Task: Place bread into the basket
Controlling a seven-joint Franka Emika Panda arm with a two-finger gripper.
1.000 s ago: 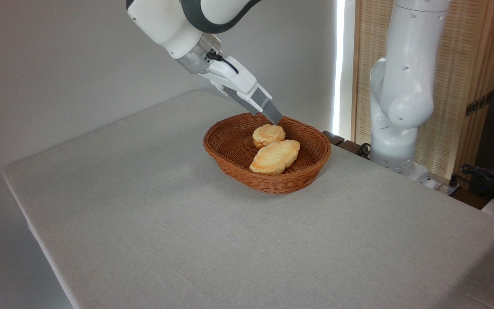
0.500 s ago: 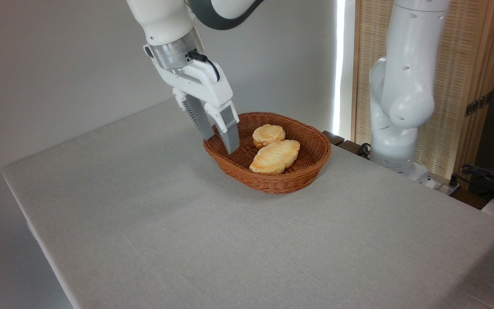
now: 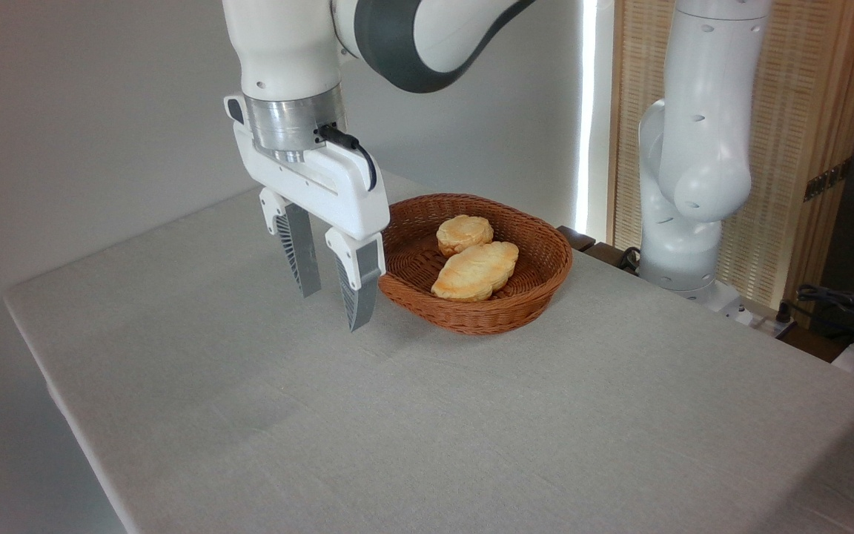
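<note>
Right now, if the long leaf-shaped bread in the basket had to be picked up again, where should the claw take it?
Across its narrow middle, coming from above. The bread lies flat in the basket, long axis running diagonally, so its waist is probably the narrowest span. The round bun crowds its far long side, and the rim blocks a side approach. The claw hangs open, left of the basket.

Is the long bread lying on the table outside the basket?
No, the bread lies inside the basket, beside the round bun.
</note>
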